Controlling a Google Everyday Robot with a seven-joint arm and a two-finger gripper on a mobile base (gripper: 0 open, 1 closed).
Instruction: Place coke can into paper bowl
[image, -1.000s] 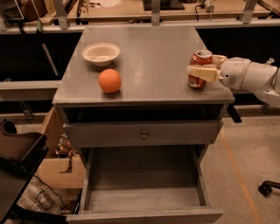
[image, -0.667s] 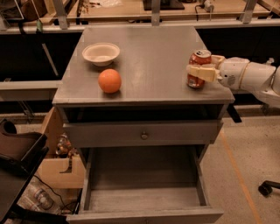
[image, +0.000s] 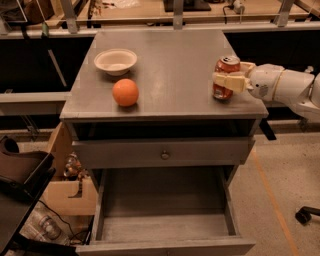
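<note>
At the tabletop's (image: 175, 55) edge nearest the arm, the gripper (image: 228, 76) is clenched on the coke can (image: 226, 65) — one pale finger crosses its front, the other sits behind — and the can stands upright on the surface. A side grasp probably suits setting it down upright. The paper bowl (image: 115, 61) lies well apart from the gripper, across the table, with the orange ball (image: 125, 92) just beside it, so the carry should clear the ball.

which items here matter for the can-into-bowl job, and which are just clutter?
Job: coke can, paper bowl, gripper shut on the can, right side of table.
Lying about: orange ball, open lower drawer, cardboard box.
</note>
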